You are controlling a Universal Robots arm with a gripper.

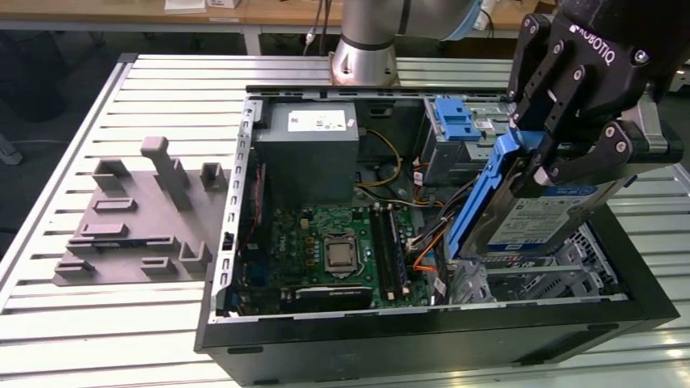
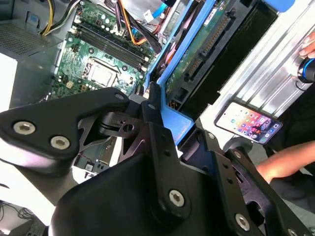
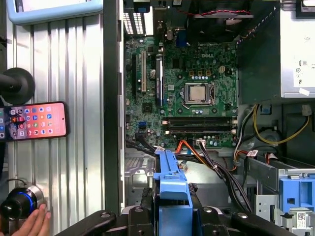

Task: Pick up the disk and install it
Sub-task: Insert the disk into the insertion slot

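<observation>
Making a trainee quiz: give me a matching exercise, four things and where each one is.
1. flat silver disk in blue rail frame
2. large grey metal box, white label
3. grey moulded plastic fixture
4. lit smartphone

A. on slatted metal table by a hand
B. inside open black case
C. clamped in black gripper
D. on table, exterior view's left of case

Pairs: 1-C, 2-B, 3-D, 4-A

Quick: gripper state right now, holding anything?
Gripper: shut on the flat silver disk with blue plastic rail frame, over the open black computer case.
</observation>
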